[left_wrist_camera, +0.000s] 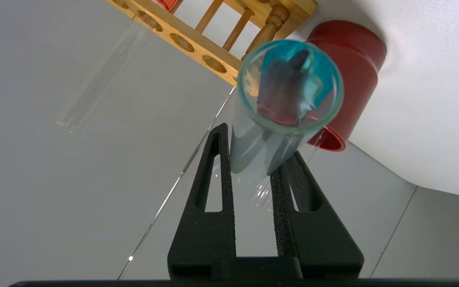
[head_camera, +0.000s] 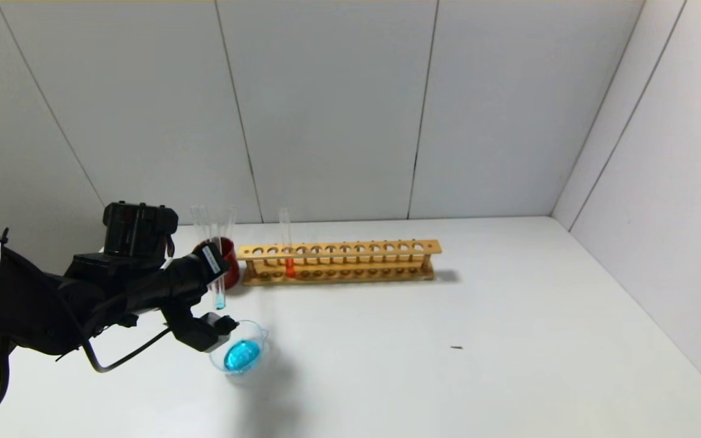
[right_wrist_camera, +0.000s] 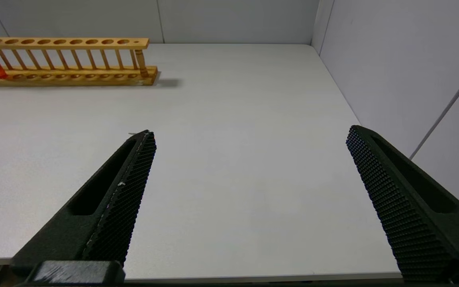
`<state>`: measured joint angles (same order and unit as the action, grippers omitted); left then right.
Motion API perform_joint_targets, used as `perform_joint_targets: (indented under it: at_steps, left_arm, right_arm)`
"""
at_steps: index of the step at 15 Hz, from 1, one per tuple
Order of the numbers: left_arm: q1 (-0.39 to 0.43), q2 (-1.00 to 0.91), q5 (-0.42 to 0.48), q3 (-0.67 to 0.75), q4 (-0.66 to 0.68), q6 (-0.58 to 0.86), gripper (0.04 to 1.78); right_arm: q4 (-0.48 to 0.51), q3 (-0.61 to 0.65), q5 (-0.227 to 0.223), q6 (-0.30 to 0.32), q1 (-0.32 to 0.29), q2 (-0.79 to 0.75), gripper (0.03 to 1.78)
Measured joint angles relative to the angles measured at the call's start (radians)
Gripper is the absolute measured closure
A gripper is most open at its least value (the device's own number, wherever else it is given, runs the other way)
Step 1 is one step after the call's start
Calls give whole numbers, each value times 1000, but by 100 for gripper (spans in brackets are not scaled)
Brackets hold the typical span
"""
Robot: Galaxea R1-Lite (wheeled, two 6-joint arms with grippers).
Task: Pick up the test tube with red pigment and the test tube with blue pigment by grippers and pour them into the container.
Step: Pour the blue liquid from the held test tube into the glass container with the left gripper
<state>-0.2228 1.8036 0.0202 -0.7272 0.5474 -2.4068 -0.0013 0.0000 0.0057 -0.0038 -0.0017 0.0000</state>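
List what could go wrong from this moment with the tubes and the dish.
1. The left claw holds the test tube with blue pigment upright close beside the red cup and its clear tubes; a careless swing may knock them.
2. The container already holds blue liquid and sits right under the claw's lower finger; a low move could tip it.
3. The test tube with red pigment stands in the wooden rack; the open right claw is far from it.
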Motion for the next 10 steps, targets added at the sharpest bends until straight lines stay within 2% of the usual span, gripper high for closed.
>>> perform_joint_targets:
  at_steps: [7, 10]
  left_arm:
    - [-2, -28, -2, 3, 2, -11, 151]
    - [2, -64, -25, 0, 54, 166, 151]
  right_arm:
    - [0, 0, 0, 0, 0, 0, 6]
    - [0, 0, 0, 0, 0, 0, 6]
